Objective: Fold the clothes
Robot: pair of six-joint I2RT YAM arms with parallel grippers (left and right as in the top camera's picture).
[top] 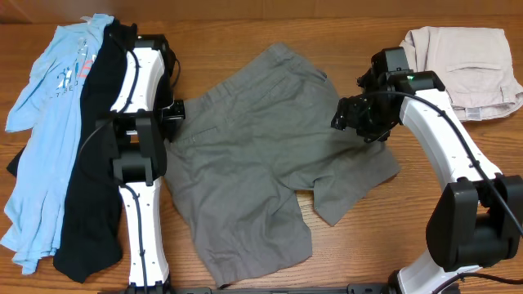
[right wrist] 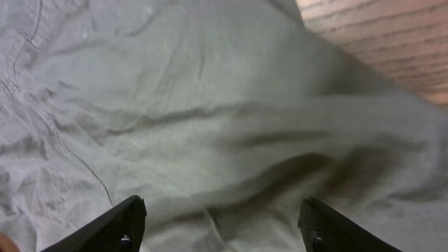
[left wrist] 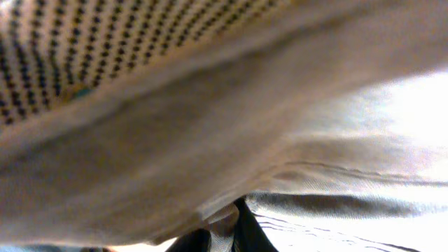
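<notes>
The grey-olive shorts [top: 253, 155] lie spread on the wooden table, one leg toward the front and one toward the right. My left gripper [top: 175, 114] is at their left edge. In the left wrist view the shorts [left wrist: 210, 140] fill the frame, pale speckled lining [left wrist: 84, 49] at top left, and the dark fingers [left wrist: 225, 234] are closed with a fold of fabric between them. My right gripper [top: 351, 114] is at the shorts' right edge. In the right wrist view its fingers [right wrist: 224, 227] are wide apart over the wrinkled shorts [right wrist: 210, 105], holding nothing.
A light-blue shirt [top: 49, 122] and a black T-shirt [top: 90, 204] lie along the left side beside the left arm. A folded beige garment [top: 466, 69] sits at the back right. Bare wood [top: 359, 245] shows at the front right and in the right wrist view [right wrist: 392, 35].
</notes>
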